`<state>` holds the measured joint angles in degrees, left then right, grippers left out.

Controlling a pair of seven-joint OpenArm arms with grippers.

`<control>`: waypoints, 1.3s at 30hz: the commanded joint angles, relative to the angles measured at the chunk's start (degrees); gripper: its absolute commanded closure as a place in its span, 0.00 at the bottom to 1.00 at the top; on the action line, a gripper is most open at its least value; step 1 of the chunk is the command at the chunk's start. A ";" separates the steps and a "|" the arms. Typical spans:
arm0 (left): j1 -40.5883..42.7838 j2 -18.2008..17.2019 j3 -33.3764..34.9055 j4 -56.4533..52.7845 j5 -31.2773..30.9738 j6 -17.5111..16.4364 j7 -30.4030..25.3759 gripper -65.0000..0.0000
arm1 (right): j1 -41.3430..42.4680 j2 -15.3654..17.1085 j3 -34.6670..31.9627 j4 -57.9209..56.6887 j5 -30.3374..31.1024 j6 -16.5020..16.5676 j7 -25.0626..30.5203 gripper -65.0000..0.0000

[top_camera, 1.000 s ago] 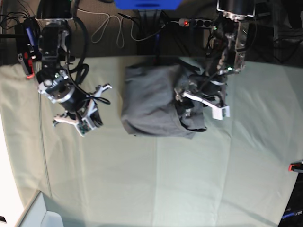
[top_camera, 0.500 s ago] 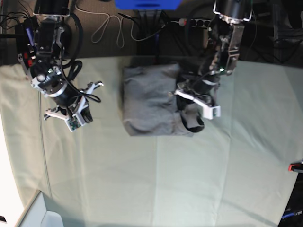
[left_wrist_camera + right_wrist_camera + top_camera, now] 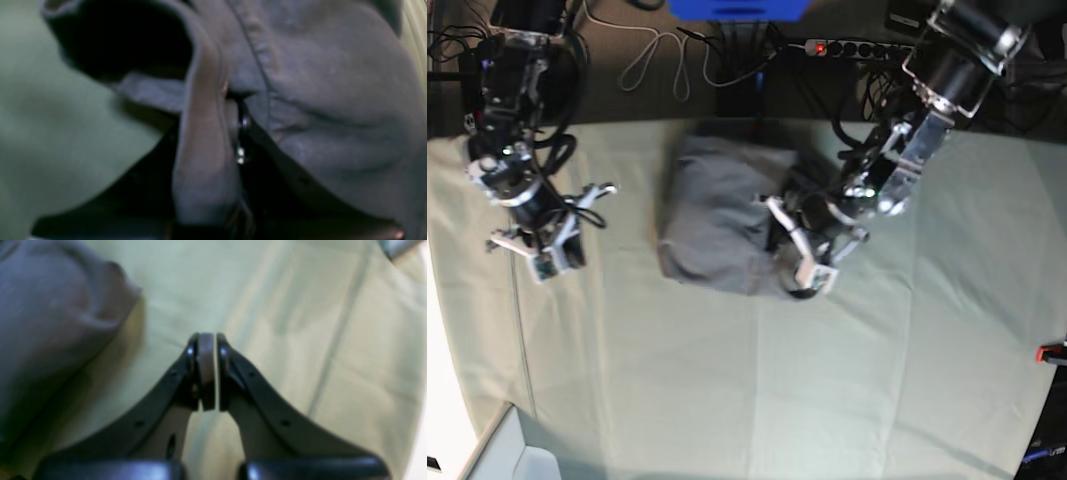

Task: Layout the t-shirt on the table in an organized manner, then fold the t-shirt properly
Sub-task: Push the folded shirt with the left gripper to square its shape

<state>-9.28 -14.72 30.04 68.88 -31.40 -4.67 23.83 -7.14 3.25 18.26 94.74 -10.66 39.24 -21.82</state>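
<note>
T-shirt (image 3: 717, 225) sits bunched at the far middle of the table (image 3: 727, 380) in the base view, with the left gripper (image 3: 799, 250) at its right edge and the right gripper (image 3: 547, 240) well apart over bare cloth. Left wrist view: fingers (image 3: 203, 160) pinch a fold of grey fabric. Right wrist view: fingers (image 3: 206, 373) pressed together, empty, shirt lying beside them.

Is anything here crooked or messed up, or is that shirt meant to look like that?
The t-shirt is the odd thing: it sits bunched in a lumpy heap on the table, not spread flat. The left gripper is pinching a fold at its edge. The right gripper is shut, holding nothing.
</note>
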 commanded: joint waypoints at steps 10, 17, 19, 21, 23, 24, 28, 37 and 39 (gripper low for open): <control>-13.18 1.84 6.49 -5.81 14.91 -18.32 -1.73 1.00 | 0.85 0.49 7.10 1.13 0.68 0.76 1.47 1.00; -20.57 6.06 6.40 -20.40 31.97 -32.04 -12.19 1.00 | 0.76 0.58 8.33 0.69 0.68 0.76 1.47 1.00; -21.27 6.06 6.40 -21.98 34.61 -33.27 -16.76 1.00 | 0.67 1.02 8.24 0.78 0.68 0.76 1.47 1.00; -21.36 5.89 6.40 -21.81 35.57 -33.53 -19.22 1.00 | 0.76 1.11 8.24 0.78 0.68 0.76 1.47 1.00; -21.53 5.89 6.40 -21.81 35.40 -33.53 -20.98 1.00 | 0.76 1.19 8.24 0.60 0.68 0.76 1.47 1.00; -21.71 5.89 6.40 -21.81 35.57 -33.53 -22.12 1.00 | 0.76 1.19 8.07 0.60 0.68 0.76 1.47 1.00; -22.15 6.33 6.49 -21.81 35.66 -33.62 -26.43 1.00 | 0.85 0.84 7.63 -0.10 0.77 0.76 1.74 1.00; -24.61 5.80 6.49 -24.71 35.66 -33.53 -26.60 1.00 | 13.42 1.19 2.18 -20.59 0.68 0.76 1.82 1.00; -26.28 6.06 6.84 -27.08 35.66 -33.53 -26.69 1.00 | 15.44 1.11 2.18 -24.45 0.68 0.76 1.82 1.00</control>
<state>-33.17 -8.91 37.19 40.69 5.15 -38.61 -1.34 7.55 3.95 20.36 69.17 -10.68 39.22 -21.19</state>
